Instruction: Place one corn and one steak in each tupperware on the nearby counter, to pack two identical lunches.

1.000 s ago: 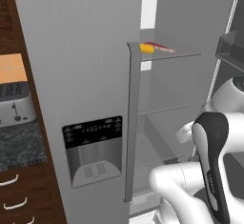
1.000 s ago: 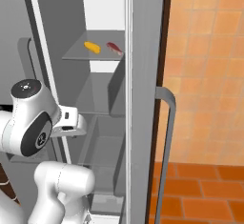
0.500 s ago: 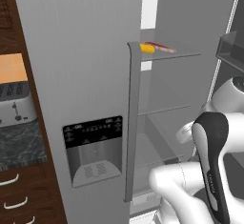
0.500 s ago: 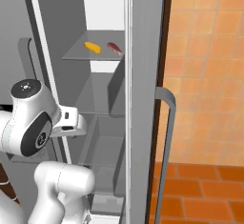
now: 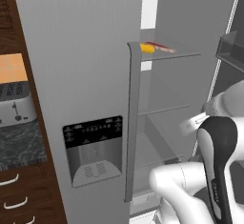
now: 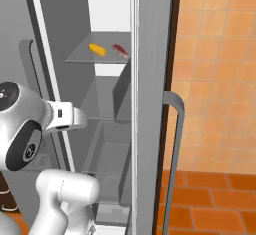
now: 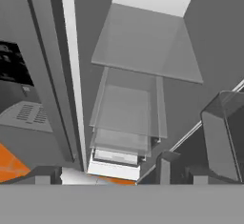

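While the fridge (image 5: 86, 75) stands with its right compartment open, the arm (image 6: 30, 134) sits low in front of it, so the step in hand looks like the very first one: reaching in for food, with nothing packed yet. One corn (image 6: 97, 49) and one steak (image 6: 120, 50) lie side by side, close but apart, on the upper glass shelf (image 6: 80, 58); in the left base view the corn (image 5: 147, 48) shows at the shelf's near edge just behind the door handle (image 5: 132, 123), with the steak (image 5: 161, 47) to its right. The gripper (image 7: 102, 173) is spread wide and holds nothing; the hand view looks into the compartment from above, down onto the lower shelves (image 7: 128, 108) and a door bin (image 7: 221, 137). The two fingertips (image 7: 164, 168) are well below the food. The next move, as I judge it, calls for raising the hand to the upper shelf, bringing the open jaws over the corn or the steak, and closing across its narrow width. The steak is thin and flat, so a low, careful pinch is likely needed.
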Robot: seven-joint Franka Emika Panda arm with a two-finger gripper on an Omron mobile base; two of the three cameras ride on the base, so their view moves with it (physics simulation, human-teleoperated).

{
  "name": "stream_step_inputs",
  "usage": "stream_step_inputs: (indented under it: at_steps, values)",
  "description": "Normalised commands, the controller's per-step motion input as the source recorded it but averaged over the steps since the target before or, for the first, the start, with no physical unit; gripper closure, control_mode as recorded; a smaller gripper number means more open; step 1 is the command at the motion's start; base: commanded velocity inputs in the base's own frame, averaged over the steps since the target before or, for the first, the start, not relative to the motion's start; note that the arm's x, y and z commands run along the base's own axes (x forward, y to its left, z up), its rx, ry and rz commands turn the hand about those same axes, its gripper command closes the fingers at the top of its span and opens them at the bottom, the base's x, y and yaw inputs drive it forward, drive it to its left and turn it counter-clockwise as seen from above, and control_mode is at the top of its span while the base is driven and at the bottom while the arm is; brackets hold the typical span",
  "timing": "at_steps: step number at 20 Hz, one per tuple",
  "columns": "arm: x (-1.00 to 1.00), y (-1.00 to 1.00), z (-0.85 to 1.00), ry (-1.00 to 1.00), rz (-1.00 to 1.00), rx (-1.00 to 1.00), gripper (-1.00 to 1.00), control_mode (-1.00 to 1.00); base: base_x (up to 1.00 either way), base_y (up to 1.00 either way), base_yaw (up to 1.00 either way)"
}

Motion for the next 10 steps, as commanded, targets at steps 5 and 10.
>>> stream_step_inputs:
  at_steps: [5,10]
  values:
    - [0.53,0.0,0.95,-0.21,0.0,0.0,-1.0,-1.0,0.0,0.0,0.0]
    - [0.99,-0.02,0.99,-0.09,0.0,0.02,-1.0,-1.0,0.0,0.0,0.0]
